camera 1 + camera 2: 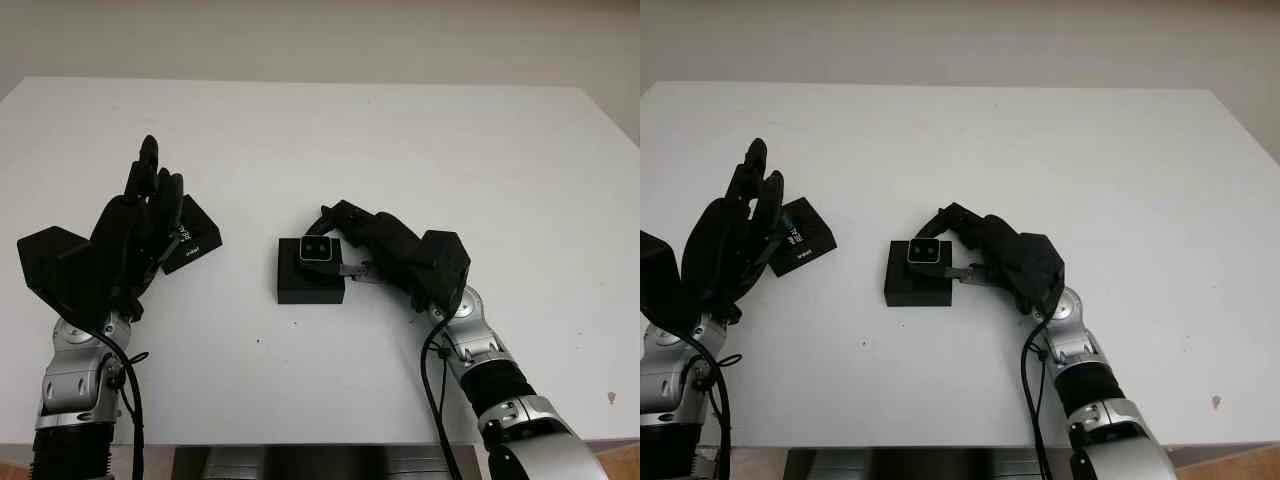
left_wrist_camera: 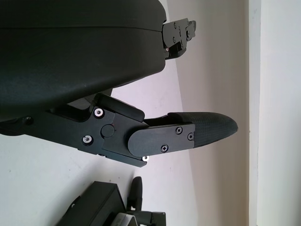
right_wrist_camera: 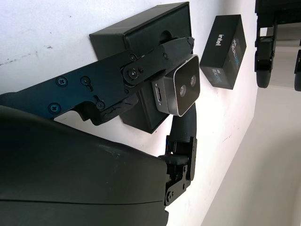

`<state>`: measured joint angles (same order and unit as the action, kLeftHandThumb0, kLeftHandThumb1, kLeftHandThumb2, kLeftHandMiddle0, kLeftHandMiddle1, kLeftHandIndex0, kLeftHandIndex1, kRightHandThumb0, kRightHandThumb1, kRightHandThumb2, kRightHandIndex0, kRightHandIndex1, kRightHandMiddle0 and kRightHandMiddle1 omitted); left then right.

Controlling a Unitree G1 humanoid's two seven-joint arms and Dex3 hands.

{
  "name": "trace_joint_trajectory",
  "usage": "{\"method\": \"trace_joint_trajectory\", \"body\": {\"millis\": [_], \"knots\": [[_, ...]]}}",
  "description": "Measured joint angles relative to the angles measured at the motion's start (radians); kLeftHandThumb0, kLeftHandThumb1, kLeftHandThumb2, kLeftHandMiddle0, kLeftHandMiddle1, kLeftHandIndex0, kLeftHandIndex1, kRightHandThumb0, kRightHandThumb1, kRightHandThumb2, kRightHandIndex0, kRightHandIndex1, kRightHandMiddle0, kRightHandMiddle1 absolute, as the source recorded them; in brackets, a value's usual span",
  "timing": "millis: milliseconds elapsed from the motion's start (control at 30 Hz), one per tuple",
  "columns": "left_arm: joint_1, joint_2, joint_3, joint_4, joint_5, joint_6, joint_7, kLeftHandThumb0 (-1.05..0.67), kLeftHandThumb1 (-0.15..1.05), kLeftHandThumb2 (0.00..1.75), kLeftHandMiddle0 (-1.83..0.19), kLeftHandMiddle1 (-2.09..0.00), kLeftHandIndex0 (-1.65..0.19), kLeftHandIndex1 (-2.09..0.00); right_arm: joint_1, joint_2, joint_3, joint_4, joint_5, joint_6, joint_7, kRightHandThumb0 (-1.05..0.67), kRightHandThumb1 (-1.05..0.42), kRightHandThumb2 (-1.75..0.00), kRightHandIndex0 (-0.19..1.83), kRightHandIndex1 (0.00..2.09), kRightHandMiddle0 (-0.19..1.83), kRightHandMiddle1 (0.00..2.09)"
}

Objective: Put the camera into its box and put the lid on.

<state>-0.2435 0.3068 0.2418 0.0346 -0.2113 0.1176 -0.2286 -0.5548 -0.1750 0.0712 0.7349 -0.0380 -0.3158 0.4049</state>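
Camera, small silver rectangular two-lens unit [image 3: 180, 87], pinched in our right hand [image 1: 345, 247] just above the open black box [image 1: 310, 285], not seated yet; black printed lid [image 1: 192, 237] beside box under our open left hand [image 1: 140, 225], lidding remains.

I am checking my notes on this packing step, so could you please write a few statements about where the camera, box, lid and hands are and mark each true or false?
1. The right hand grips the camera. True.
2. The camera lies on the table far from the box. False: it is held right over the open box.
3. The lid is already on the box. False: it lies on the table on the robot's left side, apart from the box.
4. The left hand holds the lid. False: it is open, raised beside the lid.
5. The lid bears printed lettering. True.
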Motion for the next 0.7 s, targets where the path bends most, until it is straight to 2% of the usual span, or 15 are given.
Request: {"method": "trace_joint_trajectory", "body": {"millis": [700], "knots": [[0.000, 0.000, -0.001, 0.000, 0.004, -0.005, 0.007, -0.78, 1.05, 0.53, 0.19, 0.00, 0.19, 0.00, 0.000, 0.004, 0.002, 0.000, 0.001, -0.003, 0.033, -0.51, -0.97, -0.05, 0.12, 0.05, 0.38, 1.56]]}}
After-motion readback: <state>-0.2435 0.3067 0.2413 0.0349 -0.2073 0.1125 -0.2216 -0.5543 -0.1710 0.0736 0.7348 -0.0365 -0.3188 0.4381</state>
